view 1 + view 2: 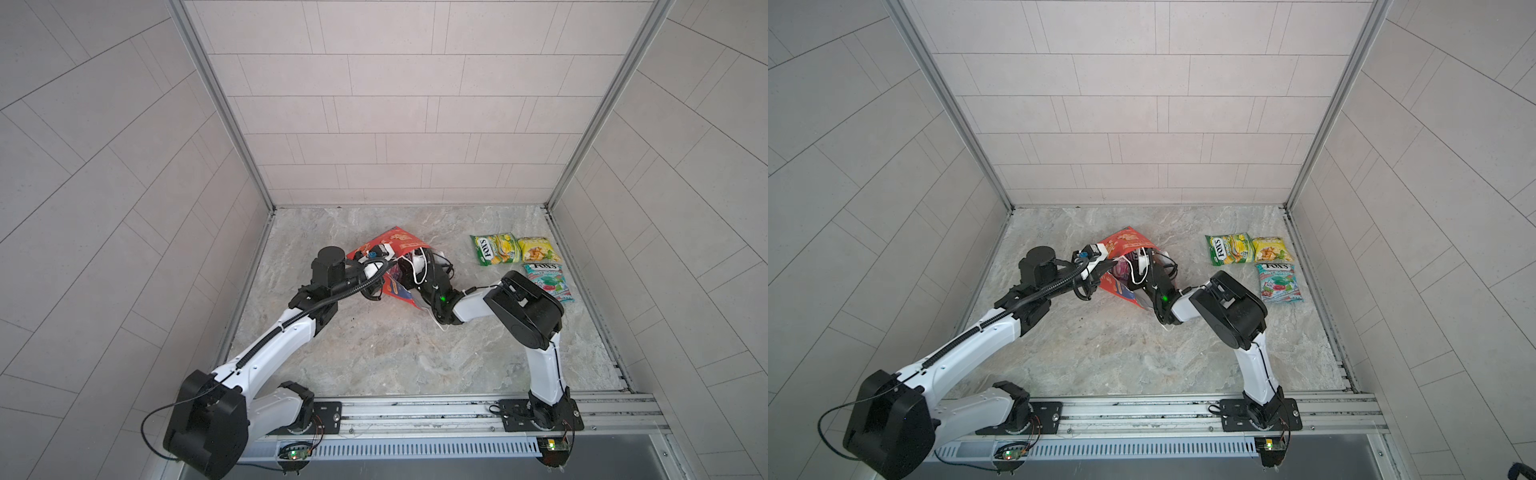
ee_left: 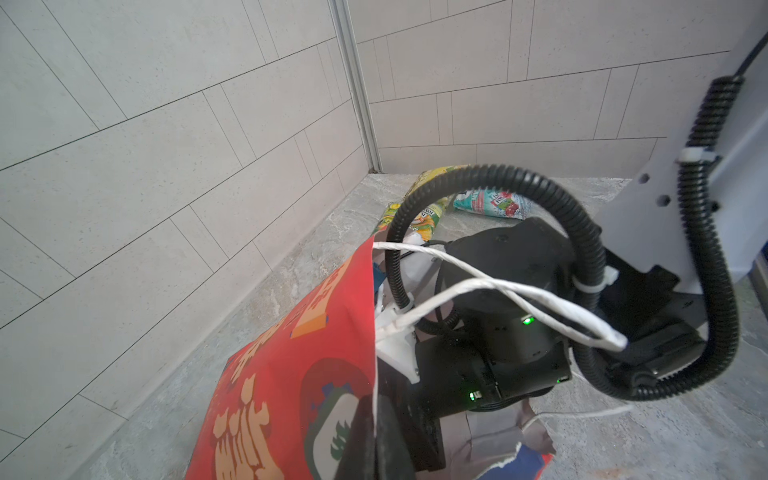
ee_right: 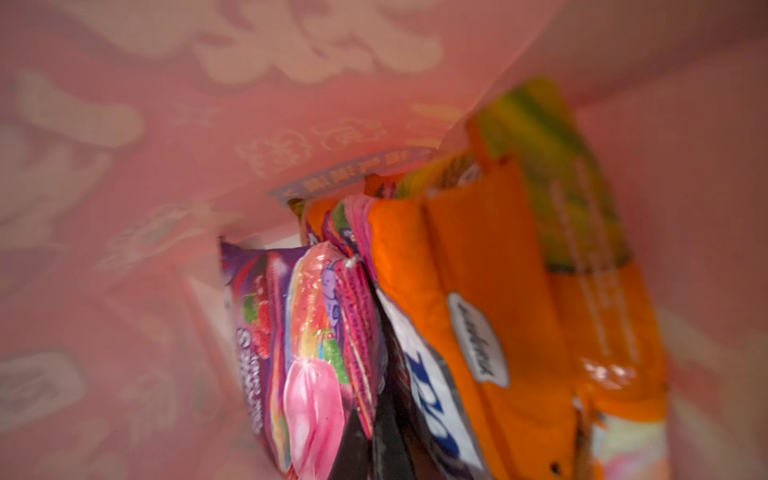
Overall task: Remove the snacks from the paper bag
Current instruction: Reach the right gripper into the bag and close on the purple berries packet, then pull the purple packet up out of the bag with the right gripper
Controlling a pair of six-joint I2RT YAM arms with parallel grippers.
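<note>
The red paper bag [image 1: 399,241] [image 1: 1125,243] lies tilted on the marble table, mouth toward the arms. My left gripper [image 2: 376,440] is shut on the bag's rim [image 2: 291,374], holding the mouth up. My right gripper [image 3: 374,453] reaches into the bag, its back part in sight in both top views. Its jaws are shut on the seam edge of a purple and pink snack packet [image 3: 307,353]. An orange packet [image 3: 478,291] stands beside it in the bag. Green [image 1: 494,248], yellow [image 1: 538,248] and teal [image 1: 546,282] snacks lie on the table at the right.
A white cord handle [image 2: 498,291] drapes over the right wrist [image 1: 436,291]. The right elbow [image 1: 523,307] hangs next to the teal packet. Tiled walls close in the table on three sides. A metal rail [image 1: 415,411] runs along the front edge.
</note>
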